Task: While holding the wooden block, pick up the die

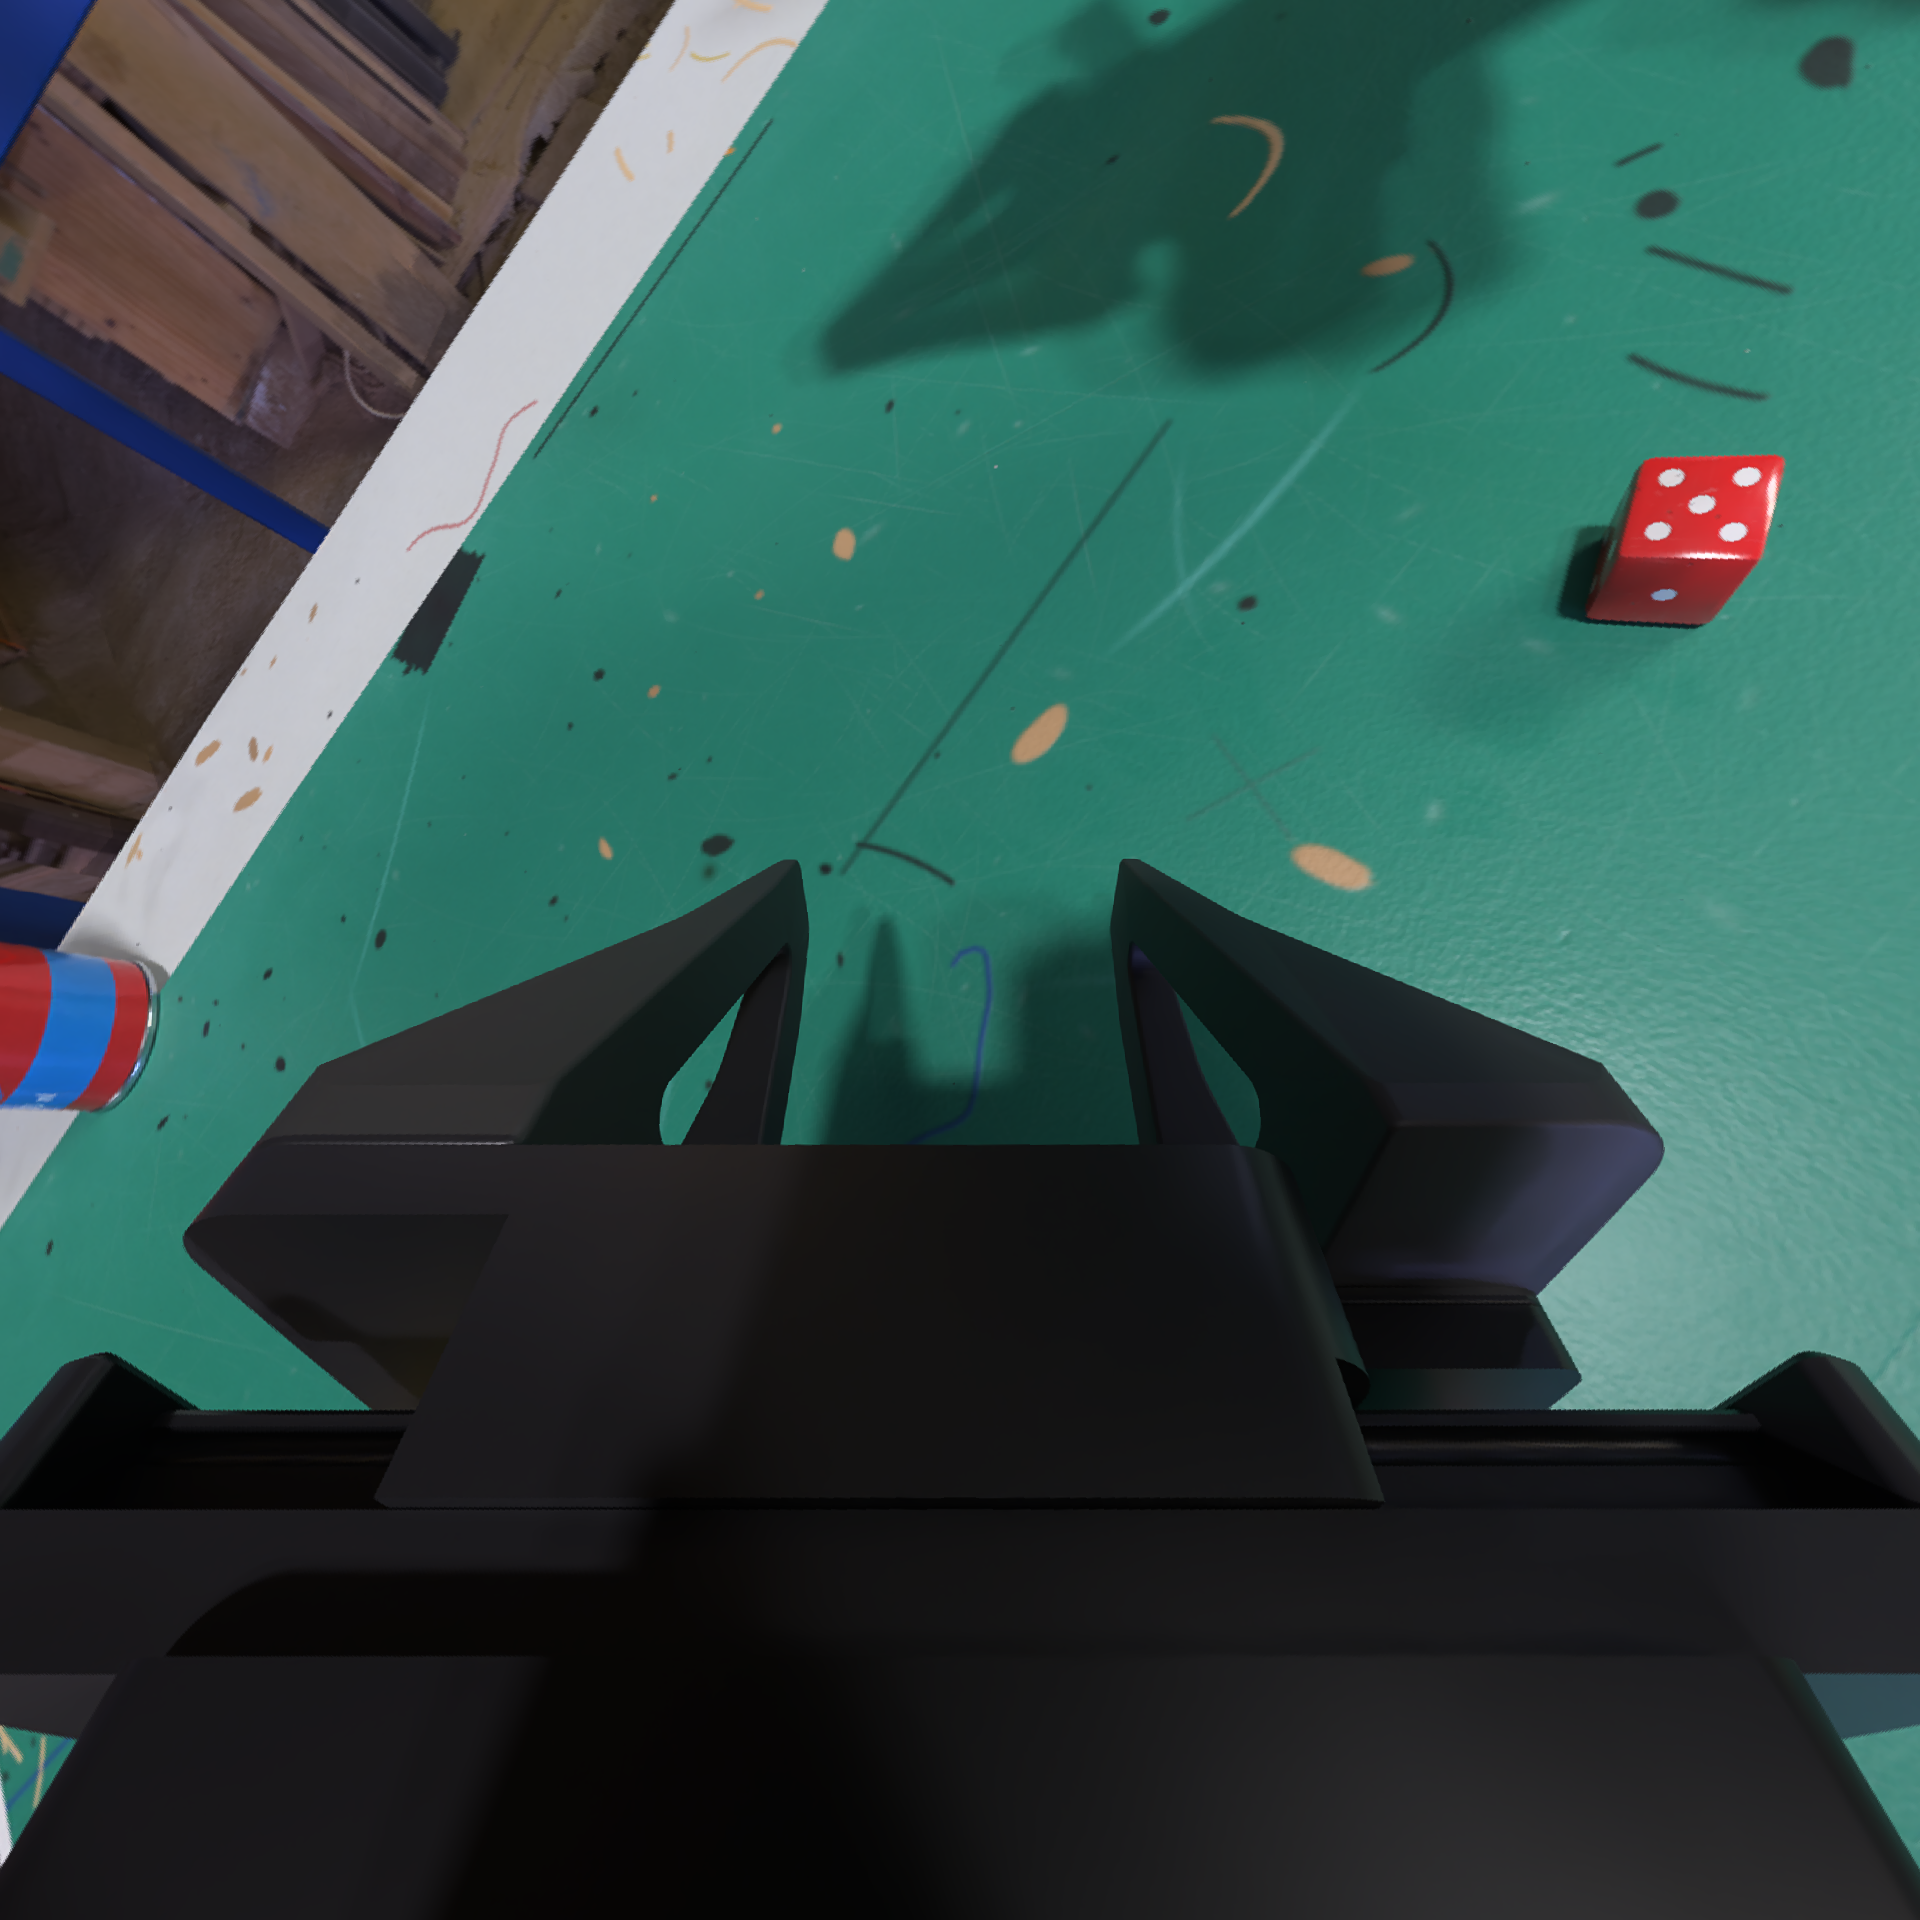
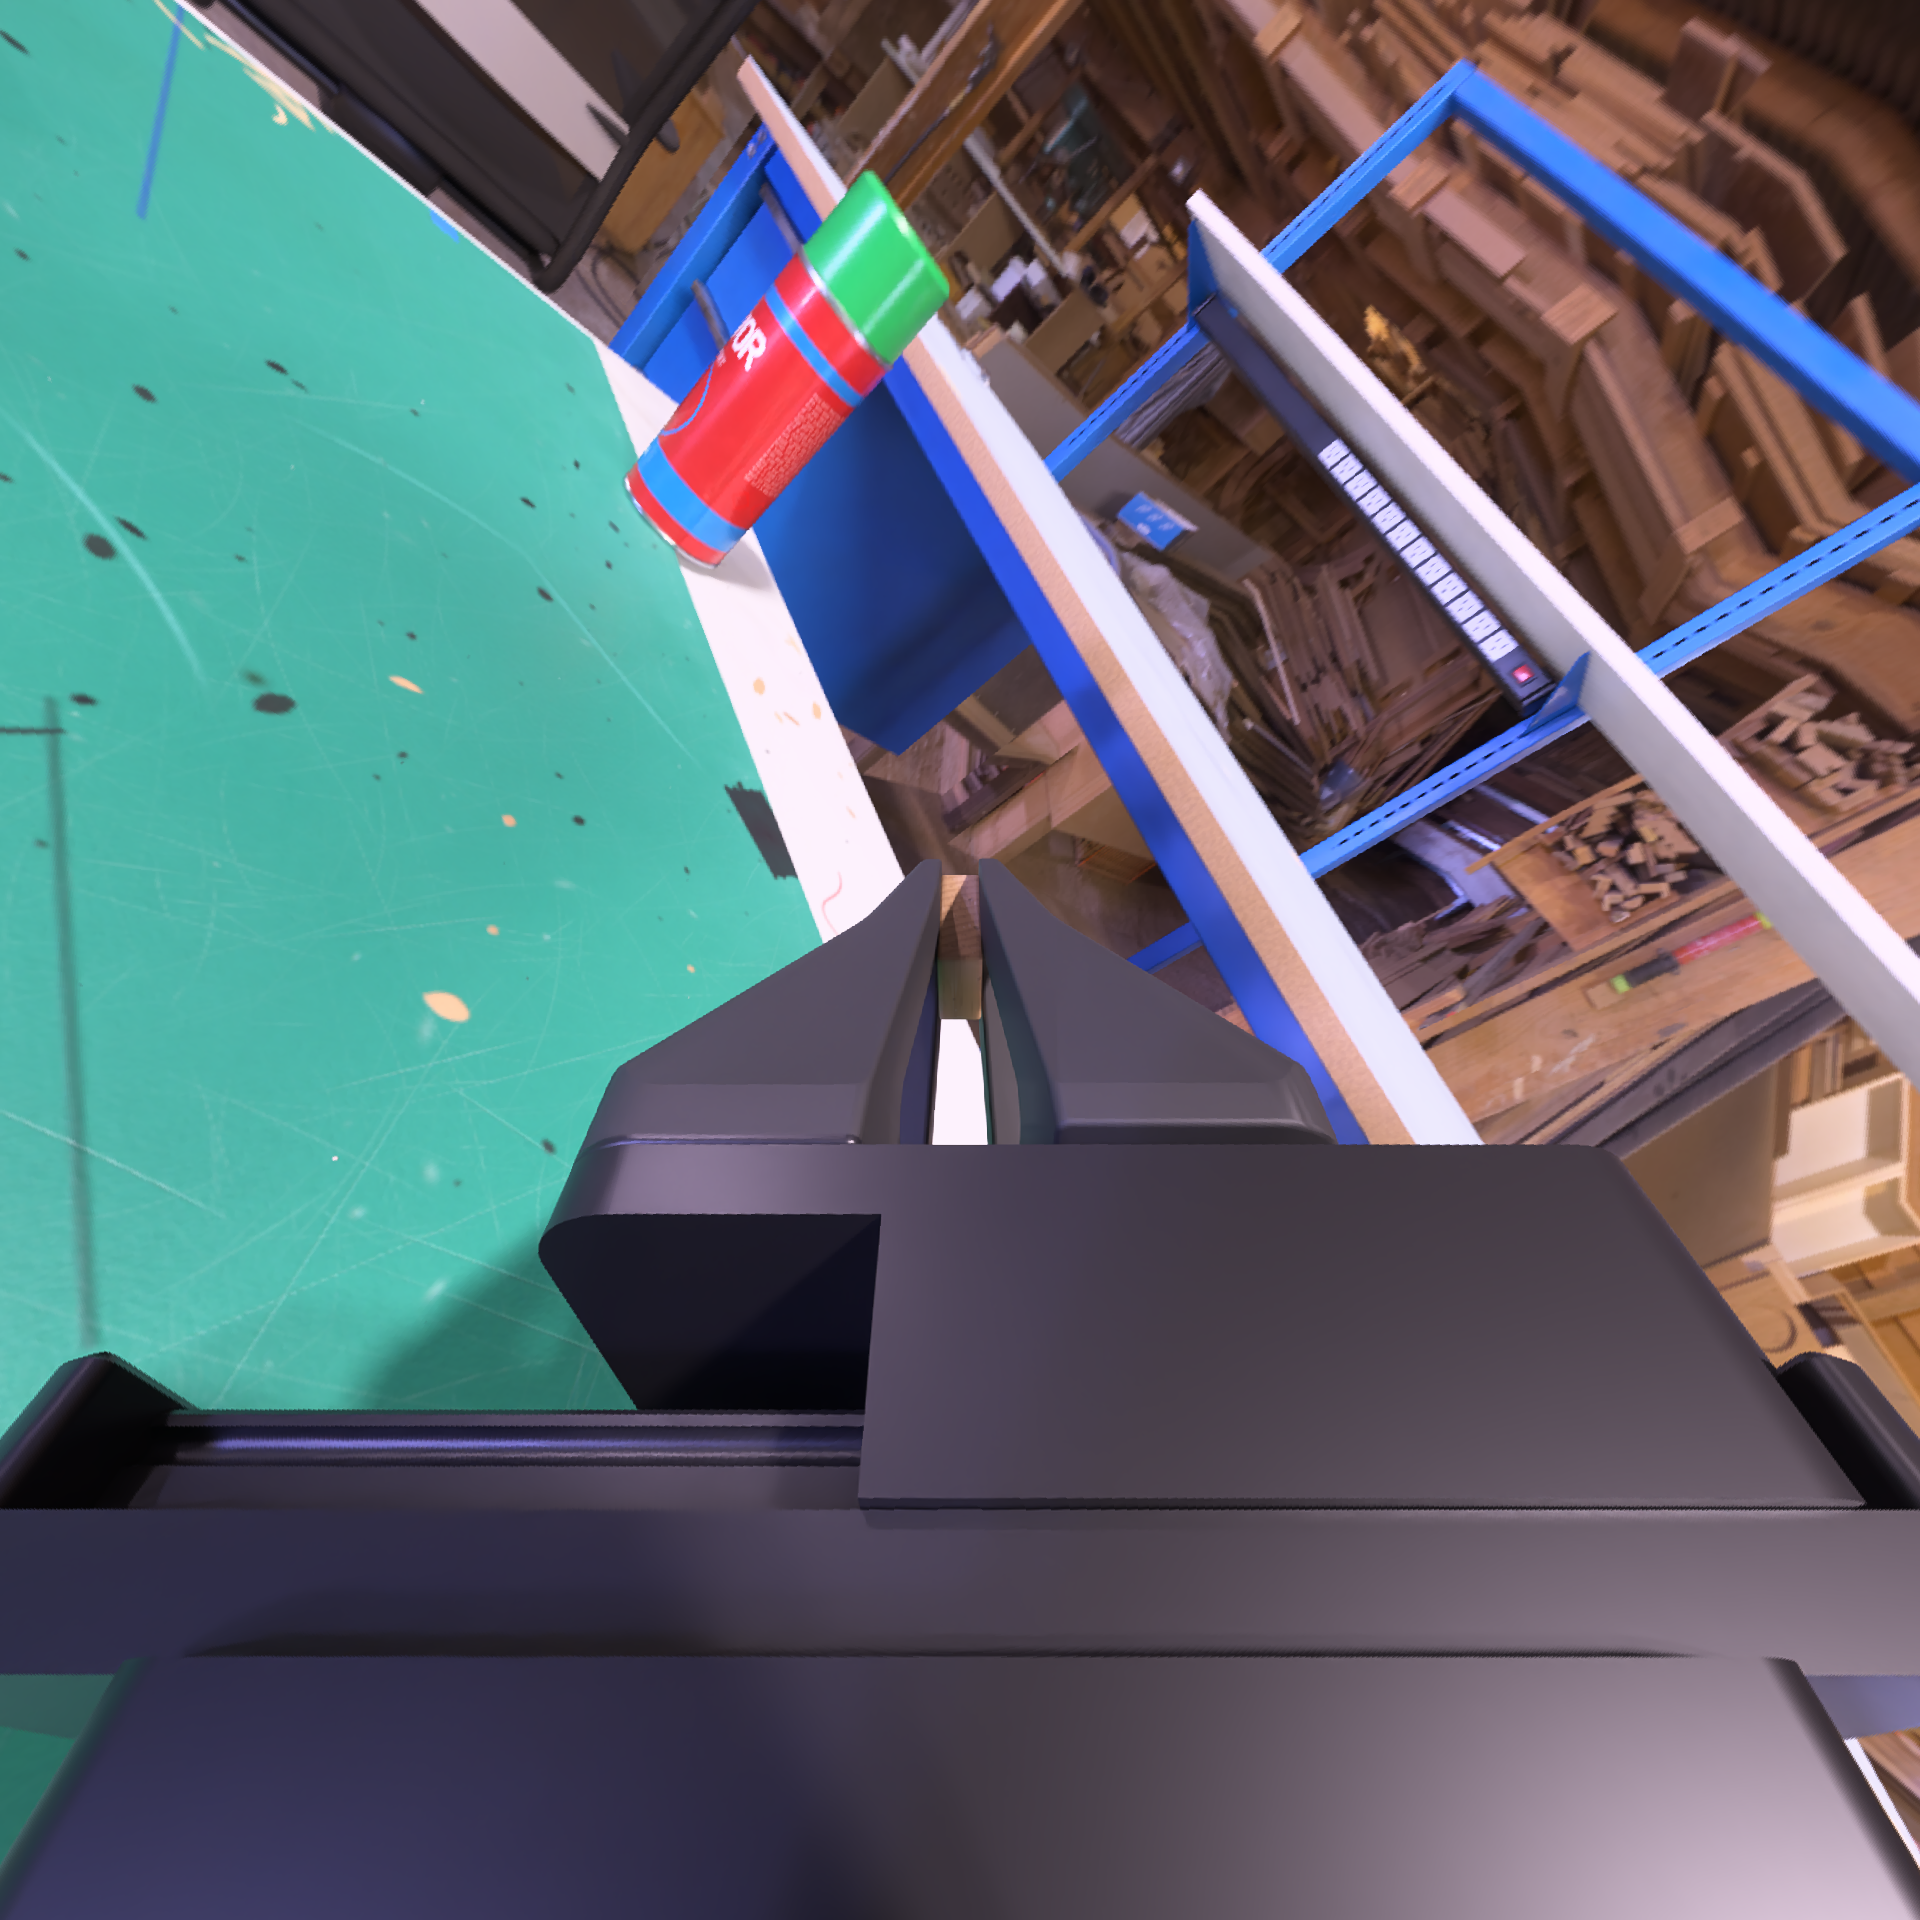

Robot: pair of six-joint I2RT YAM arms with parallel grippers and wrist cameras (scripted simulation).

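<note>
A red die (image 1: 1688, 540) with white pips sits on the green mat (image 1: 1143, 623), ahead and to the right of my left gripper (image 1: 958, 883). The left gripper is open and empty, a little above the mat. My right gripper (image 2: 958, 883) is shut on a thin wooden block (image 2: 958, 940), of which only a narrow tan strip shows between the fingers. It is held above the mat's edge. The die does not show in the right wrist view.
A red and blue spray can with a green cap (image 2: 790, 384) stands on the white table border; its base shows in the left wrist view (image 1: 73, 1029). The table edge (image 1: 436, 468) runs along the left. Blue shelving (image 2: 1507, 520) stands beyond the table.
</note>
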